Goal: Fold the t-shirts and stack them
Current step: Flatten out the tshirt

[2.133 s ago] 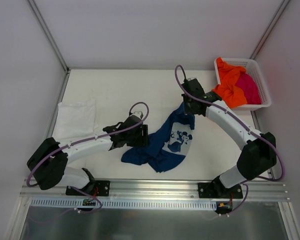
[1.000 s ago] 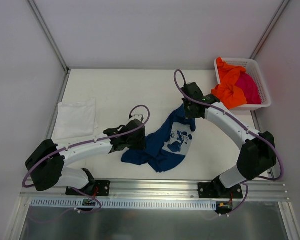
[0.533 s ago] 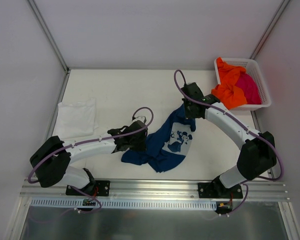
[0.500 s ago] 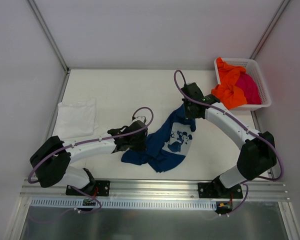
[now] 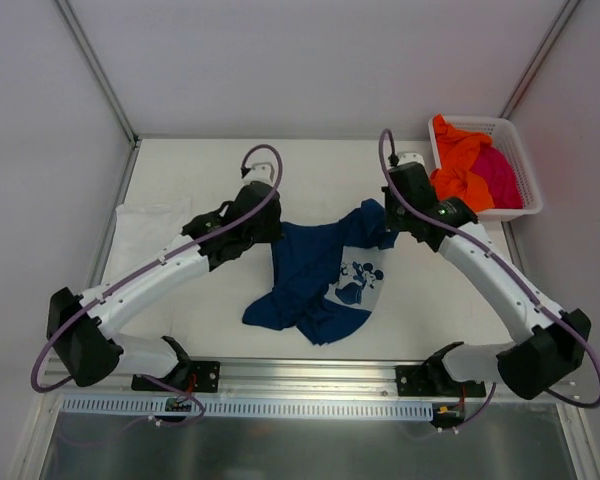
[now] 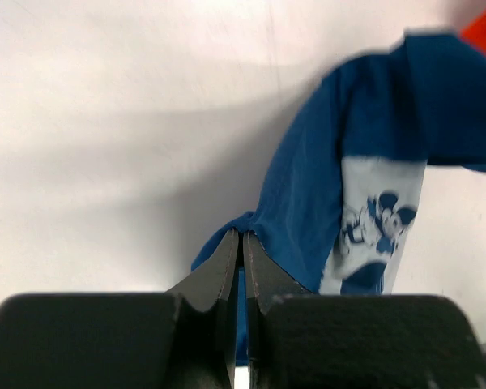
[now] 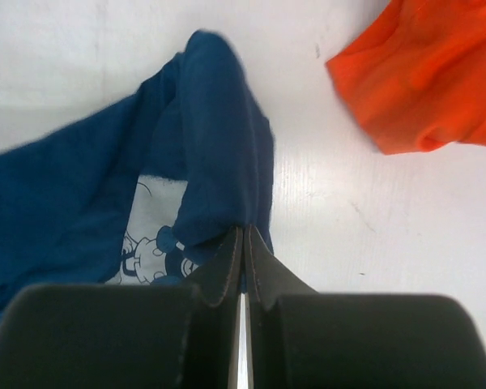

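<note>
white t-shirt [image 5: 140,235]: lies flat in a neat rectangle at the far left of the table [image 5: 210,170]; the left arm crosses over its near corner.
left gripper [image 6: 241,243]: jaws pressed together on an edge of blue cloth, held up off the table, left of centre.
navy t-shirt [image 5: 320,270]: in the middle of the table, between the two grippers. Its upper edge is strung between them and lifted, while the rest hangs and bunches toward the near edge. A pale chest print with a cartoon mouse shows on its right half.
handling: judged soft, light and limp. It will sag, twist and cling to itself instead of keeping a shape. The shoulder seams or hem corners look the best places to pinch, well apart, so the cloth spreads flat.
right gripper [image 7: 243,239]: jaws closed on a thin edge of the navy cloth, right of centre.
orange t-shirt [image 5: 458,172]: crumpled, spilling over the basket's left rim.
magenta t-shirt [image 5: 505,175]: bunched inside the basket, touching the orange one.
basket [image 5: 525,160]: white lattice plastic, at the far right corner.
</note>
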Available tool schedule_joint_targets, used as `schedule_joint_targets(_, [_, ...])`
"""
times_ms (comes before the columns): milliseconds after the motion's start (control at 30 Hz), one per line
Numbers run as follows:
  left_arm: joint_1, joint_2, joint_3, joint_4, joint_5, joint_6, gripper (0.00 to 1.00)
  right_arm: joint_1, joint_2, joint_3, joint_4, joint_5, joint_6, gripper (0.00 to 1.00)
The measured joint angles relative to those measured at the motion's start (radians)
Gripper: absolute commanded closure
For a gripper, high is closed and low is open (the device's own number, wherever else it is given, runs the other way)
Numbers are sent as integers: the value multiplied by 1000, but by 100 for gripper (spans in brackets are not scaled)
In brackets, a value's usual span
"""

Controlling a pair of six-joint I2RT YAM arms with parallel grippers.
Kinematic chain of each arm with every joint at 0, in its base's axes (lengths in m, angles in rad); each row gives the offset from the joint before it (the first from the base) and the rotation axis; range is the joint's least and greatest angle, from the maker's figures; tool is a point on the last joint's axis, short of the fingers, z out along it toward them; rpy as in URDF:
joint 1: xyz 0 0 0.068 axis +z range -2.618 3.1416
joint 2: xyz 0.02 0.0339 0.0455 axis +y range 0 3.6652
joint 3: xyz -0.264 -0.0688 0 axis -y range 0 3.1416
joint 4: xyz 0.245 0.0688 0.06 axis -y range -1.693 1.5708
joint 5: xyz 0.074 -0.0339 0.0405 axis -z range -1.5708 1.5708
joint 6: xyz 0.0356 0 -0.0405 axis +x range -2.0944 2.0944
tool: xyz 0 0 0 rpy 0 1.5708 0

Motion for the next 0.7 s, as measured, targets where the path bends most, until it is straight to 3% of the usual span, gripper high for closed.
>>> schedule_joint_targets(133, [50,-67,105,-70,-75,57,100,0,-101,68,-28,19,-21,99])
schedule_joint_targets(433, [49,-238,245,-218,-254,132,100,0,-350,276,-92,90,-106,99])
schedule_joint_targets(700, [49,-349,488,-282,-296,216,100,0,-401,577,-71,136,-222,100])
